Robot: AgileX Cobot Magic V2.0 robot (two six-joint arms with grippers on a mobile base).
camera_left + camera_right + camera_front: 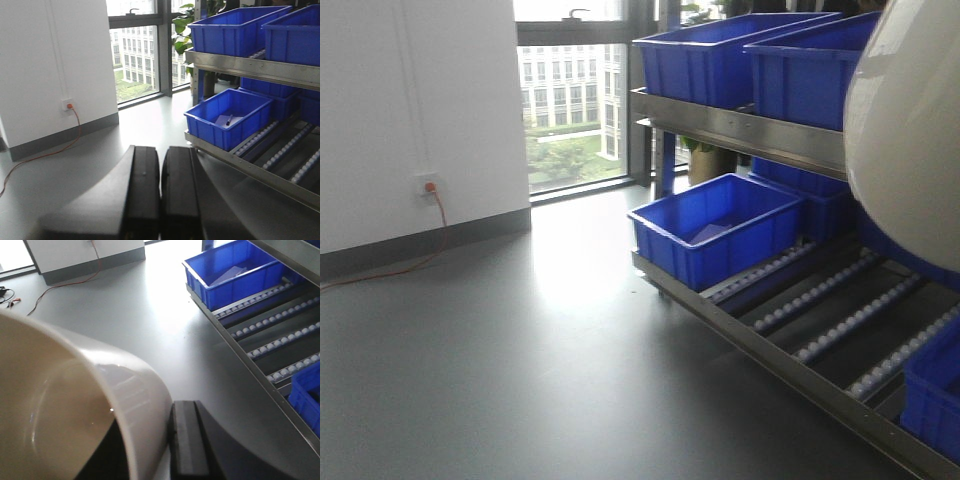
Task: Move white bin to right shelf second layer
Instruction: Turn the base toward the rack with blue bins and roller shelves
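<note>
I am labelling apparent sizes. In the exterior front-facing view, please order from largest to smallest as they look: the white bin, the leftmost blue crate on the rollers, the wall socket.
1. white bin, partly cut off and nearest the camera, so nearness inflates it.
2. leftmost blue crate on the rollers.
3. wall socket, clearly smallest.

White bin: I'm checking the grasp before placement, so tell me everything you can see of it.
The white bin is glossy cream plastic, smooth and unmarked, with a rounded wall and rim. No contents show inside. It is held above the floor, close in front of the steel rack, with the right gripper clamping its wall.
</note>
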